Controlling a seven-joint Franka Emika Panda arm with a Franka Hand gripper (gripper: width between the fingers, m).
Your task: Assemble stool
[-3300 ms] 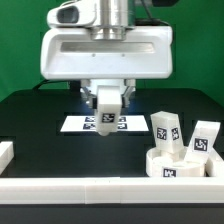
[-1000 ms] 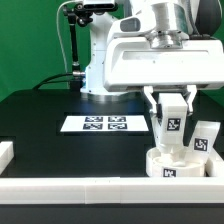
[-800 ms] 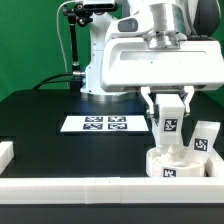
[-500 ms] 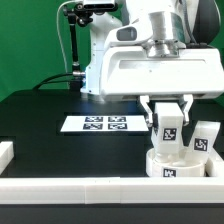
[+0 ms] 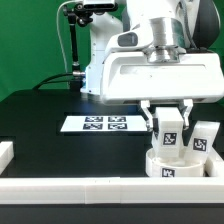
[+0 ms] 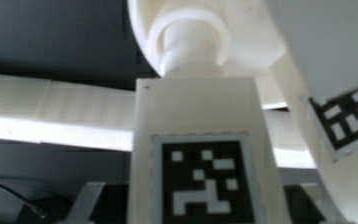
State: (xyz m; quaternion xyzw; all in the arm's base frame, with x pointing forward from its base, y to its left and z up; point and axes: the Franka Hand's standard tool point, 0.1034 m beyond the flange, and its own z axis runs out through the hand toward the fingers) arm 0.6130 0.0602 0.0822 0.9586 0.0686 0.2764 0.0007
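Observation:
The white round seat (image 5: 172, 166) lies at the exterior view's right, near the front rail. A blocky white leg (image 5: 169, 137) with a square tag stands upright in it. A second tagged leg (image 5: 203, 141) stands just to its right. My gripper (image 5: 169, 128) hangs over the first leg, and its fingers (image 5: 151, 122) are closed on the leg's upper part. In the wrist view the leg (image 6: 202, 140) fills the middle between the two fingers (image 6: 91, 200), which are closed on it. The second leg's tag (image 6: 350, 112) shows beside it.
The marker board (image 5: 98, 124) lies flat in the middle of the black table. A long white border rail (image 5: 80, 190) runs along the front edge, and a short rail piece (image 5: 5, 153) sits at the exterior view's left.
My gripper has moved from above the marker board to the exterior view's right and come down, its fingers still closed on the upright leg. The leg has moved with the gripper; the seat has not moved.

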